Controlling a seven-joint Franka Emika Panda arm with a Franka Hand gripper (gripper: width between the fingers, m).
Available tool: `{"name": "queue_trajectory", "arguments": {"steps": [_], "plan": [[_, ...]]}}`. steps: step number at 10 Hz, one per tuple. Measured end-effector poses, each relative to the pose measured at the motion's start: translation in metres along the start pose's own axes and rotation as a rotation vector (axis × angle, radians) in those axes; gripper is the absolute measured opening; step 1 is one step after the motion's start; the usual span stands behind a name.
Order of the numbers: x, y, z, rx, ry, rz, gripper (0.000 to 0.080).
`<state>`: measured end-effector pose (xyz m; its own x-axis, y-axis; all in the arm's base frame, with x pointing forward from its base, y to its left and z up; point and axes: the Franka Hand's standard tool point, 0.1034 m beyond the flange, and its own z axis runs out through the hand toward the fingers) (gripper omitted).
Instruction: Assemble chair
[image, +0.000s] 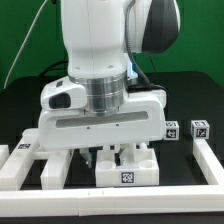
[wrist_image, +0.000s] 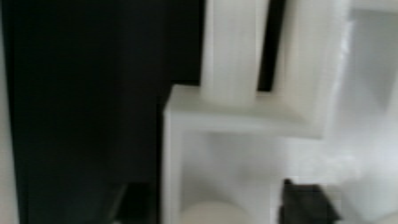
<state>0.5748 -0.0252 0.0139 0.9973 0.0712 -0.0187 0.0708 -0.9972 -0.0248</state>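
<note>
In the exterior view my gripper (image: 112, 156) reaches straight down from the big white arm onto a white blocky chair piece (image: 127, 170), which has a square tag on its front face. The wrist view shows that chair piece (wrist_image: 222, 130) as a pale slab with upright bars, lying between my two dark fingers (wrist_image: 143, 203). Each finger is at one side of the slab, and the gripper (wrist_image: 226, 206) is still closing on it. The arm's body hides only the back part of the piece in the exterior view.
Two small tagged white pieces (image: 172, 130) (image: 200, 129) stand at the exterior view's right, behind a white rail (image: 207, 160). Another tagged piece (image: 22, 147) and a white block (image: 58, 165) sit at its left. A long front rail (image: 110, 203) borders the black table.
</note>
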Motion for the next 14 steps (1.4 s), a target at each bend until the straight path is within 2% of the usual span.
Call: {"name": "queue_trajectory", "arguments": {"steps": [1,2,3,8,9,11,14], "plan": [[0.000,0.000,0.000,0.000,0.000,0.000,0.0239],[0.000,0.000,0.000,0.000,0.000,0.000,0.0061],[0.000,0.000,0.000,0.000,0.000,0.000,0.0031],[0.000,0.000,0.000,0.000,0.000,0.000,0.0031],[0.002,-0.004,0.000,0.001,0.002,0.022,0.0031],[0.015,-0.021,0.000,0.003,0.012,0.043,0.0031],[0.043,-0.038,-0.002,0.005,0.033,0.050,0.0031]]}}
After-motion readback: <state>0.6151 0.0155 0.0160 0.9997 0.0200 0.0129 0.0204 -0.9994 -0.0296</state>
